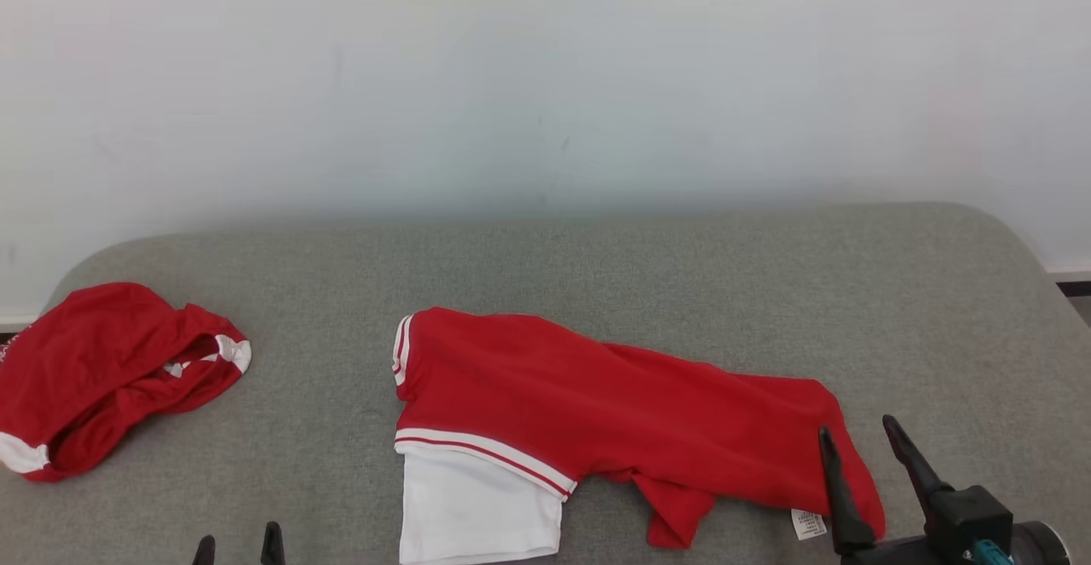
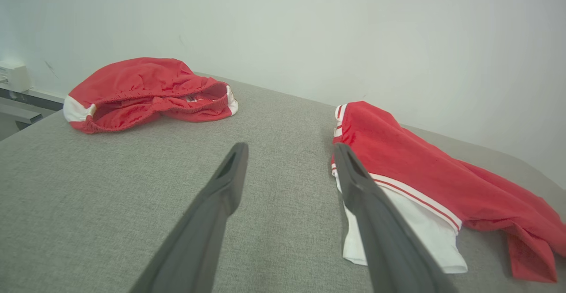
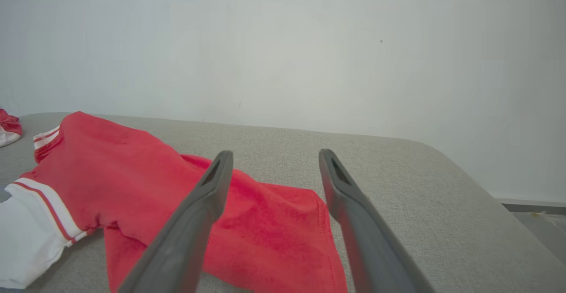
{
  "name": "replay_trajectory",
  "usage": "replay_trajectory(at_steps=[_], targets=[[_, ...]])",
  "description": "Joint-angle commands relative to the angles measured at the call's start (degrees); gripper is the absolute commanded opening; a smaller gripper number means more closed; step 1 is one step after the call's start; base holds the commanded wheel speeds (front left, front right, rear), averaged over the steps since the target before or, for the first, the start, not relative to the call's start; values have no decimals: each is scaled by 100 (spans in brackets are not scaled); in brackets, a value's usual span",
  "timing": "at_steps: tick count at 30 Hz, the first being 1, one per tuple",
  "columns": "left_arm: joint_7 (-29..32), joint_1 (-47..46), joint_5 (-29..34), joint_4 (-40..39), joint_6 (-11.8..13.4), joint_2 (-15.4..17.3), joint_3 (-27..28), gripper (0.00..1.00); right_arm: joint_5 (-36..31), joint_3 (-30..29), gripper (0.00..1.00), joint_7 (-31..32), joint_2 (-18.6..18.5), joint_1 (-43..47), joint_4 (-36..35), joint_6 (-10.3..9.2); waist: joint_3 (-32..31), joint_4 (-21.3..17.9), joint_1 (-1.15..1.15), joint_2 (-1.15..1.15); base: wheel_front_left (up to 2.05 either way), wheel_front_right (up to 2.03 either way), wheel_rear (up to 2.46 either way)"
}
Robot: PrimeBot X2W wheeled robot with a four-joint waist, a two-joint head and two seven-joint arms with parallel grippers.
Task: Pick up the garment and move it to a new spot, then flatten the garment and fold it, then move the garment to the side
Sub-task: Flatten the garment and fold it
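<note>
At the near right, the right gripper (image 1: pixel 855 427) gapes empty over the red garment (image 1: pixel 614 394); the left gripper (image 1: pixel 239 535) gapes too.

Two garments on a padded table, with a wall behind.

The table (image 1: pixel 597 267) runs left to right in front of the wall (image 1: pixel 545 79). The garment (image 1: pixel 614 403) lies stretched from the table's middle toward the right, close to the front edge. The bunched garment (image 1: pixel 102 369) sits well apart from it, at the table's far left. The right gripper (image 1: pixel 855 425) stands at the front right, over the garment's right end, with the label (image 1: pixel 807 522) just to its left. The left gripper (image 1: pixel 239 535) is at the front edge, left of the garment, over bare table.
</note>
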Motion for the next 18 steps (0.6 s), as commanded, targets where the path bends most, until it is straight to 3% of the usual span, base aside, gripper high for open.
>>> replay_trajectory(at_steps=[1,18], targets=[[-1,86,64,29,-9,32,-11,100,15,29,100,-21,-48,82,24,-15,-83,-21,0,0,0,0,0],[-3,183,125,130,-144,-34,44,100,161,116,100,-24,-86,47,247,-15,-115,-80,0,0,0,0,0]])
